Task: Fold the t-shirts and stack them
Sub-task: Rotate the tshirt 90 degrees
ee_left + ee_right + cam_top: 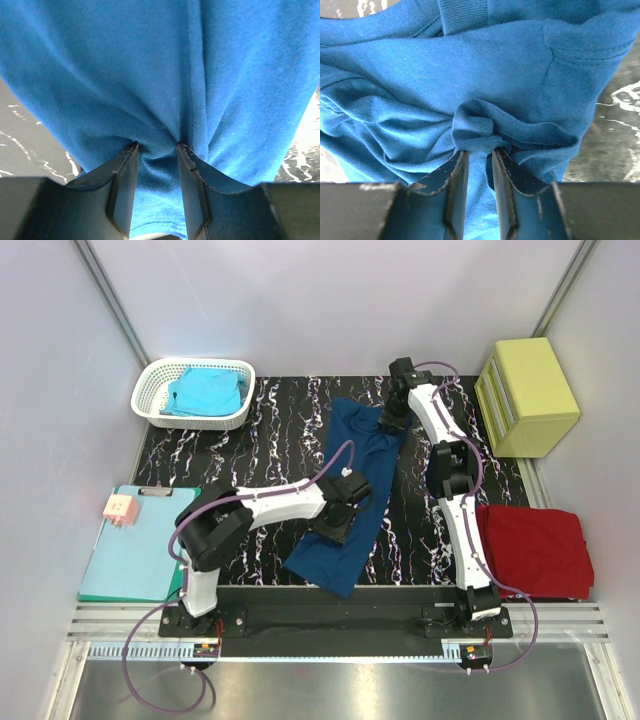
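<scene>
Navy t-shirt (pixel 352 455) lies as a long narrow band on the black marbled mat (pixel 250 455), running diagonally from far, right of centre, to the near edge, left of centre. Left gripper (pixel 156 147): jaws narrow, clamped on a pinch of cloth partway along the band toward its near end, with creases radiating from the pinch. Right gripper (pixel 479 152): jaws likewise narrow, holding a bunched stitched hem at the far end, close to what looks like the ribbed collar. We judge the step in hand to be a fold along the length. To do it well we would raise both pinches together, hold the band just taut so it does not sag, lay one end squarely over the other, and release only once the edges line up. The cloth is a soft matte knit, limp and quick to wrinkle; the hems are thicker. No print shows. A red t-shirt (pixel 535 548) lies folded at near right, and a turquoise t-shirt (pixel 205 392) sits in the white lattice basket (pixel 150 408) at far left.
</scene>
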`<control>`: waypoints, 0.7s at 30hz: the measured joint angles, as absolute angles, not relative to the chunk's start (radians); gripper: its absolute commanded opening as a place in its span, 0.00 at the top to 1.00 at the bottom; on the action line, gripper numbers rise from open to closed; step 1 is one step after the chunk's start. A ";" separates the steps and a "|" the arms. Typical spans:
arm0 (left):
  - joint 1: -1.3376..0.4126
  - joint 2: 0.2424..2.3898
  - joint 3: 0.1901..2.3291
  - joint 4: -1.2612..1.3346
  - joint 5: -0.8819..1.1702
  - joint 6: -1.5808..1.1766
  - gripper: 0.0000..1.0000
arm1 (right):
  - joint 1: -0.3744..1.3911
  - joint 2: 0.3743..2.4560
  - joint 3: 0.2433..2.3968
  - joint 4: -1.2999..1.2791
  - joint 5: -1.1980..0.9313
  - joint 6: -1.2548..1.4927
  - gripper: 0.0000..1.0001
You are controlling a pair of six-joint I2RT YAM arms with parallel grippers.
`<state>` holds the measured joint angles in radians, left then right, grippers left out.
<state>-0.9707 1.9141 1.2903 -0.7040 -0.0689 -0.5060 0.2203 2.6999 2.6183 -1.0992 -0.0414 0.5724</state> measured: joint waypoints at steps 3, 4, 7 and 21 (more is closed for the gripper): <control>-0.974 1.950 1.341 -0.739 -0.052 -0.506 0.59 | 0.228 2.708 2.627 -1.095 -0.075 0.572 0.64; -0.974 1.963 1.358 -0.751 -0.046 -0.507 0.59 | 0.231 2.711 2.631 -1.091 -0.090 0.572 0.64; -0.975 1.994 1.403 -0.781 -0.025 -0.511 0.60 | 0.239 2.716 2.633 -1.079 -0.128 0.567 0.66; -0.863 1.824 1.401 -0.778 -0.126 -0.520 0.39 | 0.249 2.504 2.589 -1.125 0.059 0.535 0.62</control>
<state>-0.8635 1.8240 1.4010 -0.7776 -0.1261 -0.5198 0.2493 2.5038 2.5885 -1.1252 0.0593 0.5350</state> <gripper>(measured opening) 0.549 0.376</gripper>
